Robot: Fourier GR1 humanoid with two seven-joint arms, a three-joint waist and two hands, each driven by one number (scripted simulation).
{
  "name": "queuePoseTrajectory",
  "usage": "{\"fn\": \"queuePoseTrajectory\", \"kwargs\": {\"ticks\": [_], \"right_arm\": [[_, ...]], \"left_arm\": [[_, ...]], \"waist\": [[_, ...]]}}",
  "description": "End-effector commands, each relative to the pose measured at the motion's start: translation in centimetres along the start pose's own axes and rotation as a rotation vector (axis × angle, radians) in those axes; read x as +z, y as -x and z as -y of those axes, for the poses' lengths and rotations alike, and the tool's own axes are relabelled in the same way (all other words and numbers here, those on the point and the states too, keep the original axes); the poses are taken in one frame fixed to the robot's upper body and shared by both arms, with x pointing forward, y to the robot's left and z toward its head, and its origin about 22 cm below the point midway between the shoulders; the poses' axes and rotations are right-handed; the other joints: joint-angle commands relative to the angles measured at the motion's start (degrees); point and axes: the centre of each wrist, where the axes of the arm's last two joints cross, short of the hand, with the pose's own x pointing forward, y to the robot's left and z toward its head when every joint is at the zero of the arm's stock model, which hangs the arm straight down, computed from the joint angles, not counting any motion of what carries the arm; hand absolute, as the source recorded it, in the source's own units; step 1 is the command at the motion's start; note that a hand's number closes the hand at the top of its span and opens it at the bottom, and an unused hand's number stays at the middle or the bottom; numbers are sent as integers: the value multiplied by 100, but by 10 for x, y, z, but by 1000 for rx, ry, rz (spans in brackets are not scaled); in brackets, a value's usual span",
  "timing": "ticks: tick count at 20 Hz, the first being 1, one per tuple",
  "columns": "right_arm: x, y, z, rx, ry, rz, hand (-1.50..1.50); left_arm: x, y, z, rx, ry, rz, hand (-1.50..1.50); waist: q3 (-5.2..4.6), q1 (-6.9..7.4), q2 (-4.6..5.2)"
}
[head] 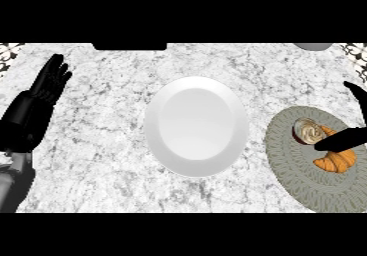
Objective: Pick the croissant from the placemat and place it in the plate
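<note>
On the placemat [304, 186], right hand [342, 141] apparently touches croissant [337, 161].

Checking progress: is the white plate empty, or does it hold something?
Empty: the plate shows bare white; the croissant lies on the placemat.

We look down on a white-and-grey marbled stone counter [105, 150]. Directly on it we find a white round plate [197, 125] at the middle. Near the plate's right side, not touching it, lies a grey-green round woven placemat [297, 175].

Marbled stone counter [105, 125], woven placemat [304, 185]
</note>
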Motion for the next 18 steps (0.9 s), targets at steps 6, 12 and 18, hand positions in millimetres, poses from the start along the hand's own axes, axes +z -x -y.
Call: {"fn": "queuePoseTrajectory", "kwargs": {"ticks": [6,12,18], "right_arm": [[13,-25,10,151,-189,-185,-150],[-3,-25,-9,222,-144,-271,-150],[-24,6,-12,253,-206,-359,-150]], "left_arm": [[-20,-3,-4,12,-6,-11,0],[-4,-18,2,4,11,1,0],[-10,3,0,25,10,21,0]], "waist": [[29,-18,36],[32,57,32],[31,37,50]]}}
